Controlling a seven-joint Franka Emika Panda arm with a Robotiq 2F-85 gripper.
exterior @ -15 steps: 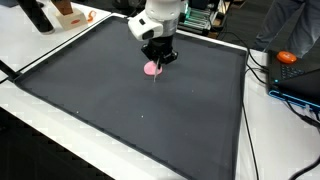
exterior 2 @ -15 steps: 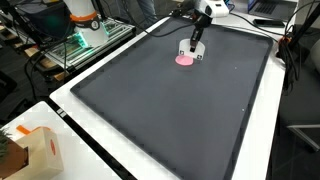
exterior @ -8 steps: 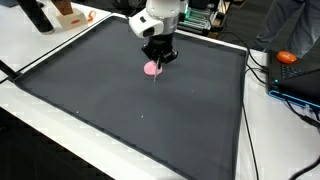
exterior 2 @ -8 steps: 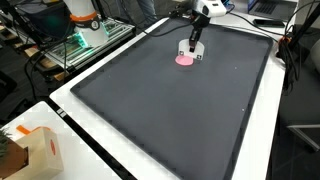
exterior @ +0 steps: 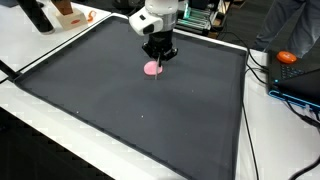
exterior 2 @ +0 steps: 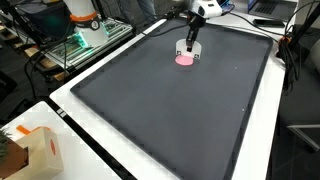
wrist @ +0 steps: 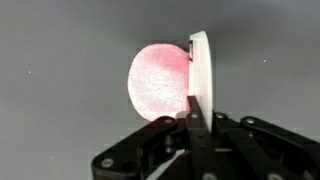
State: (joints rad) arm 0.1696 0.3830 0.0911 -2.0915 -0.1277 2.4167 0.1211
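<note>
A flat, round pink disc lies on the dark mat near its far edge. My gripper points down right beside the disc. In the wrist view the disc fills the centre, and a thin white slab stands on edge against its right side. My gripper is shut on the upper part of that slab, with the black fingers pressed together on it. I cannot tell whether the slab rests on the mat.
The mat is bordered by white table. An orange object and cables sit beside a blue device. A cardboard box stands at a near corner. Dark bottles and equipment racks lie beyond the mat.
The gripper has shifted slightly beside the pink disc. The disc has stayed in place.
</note>
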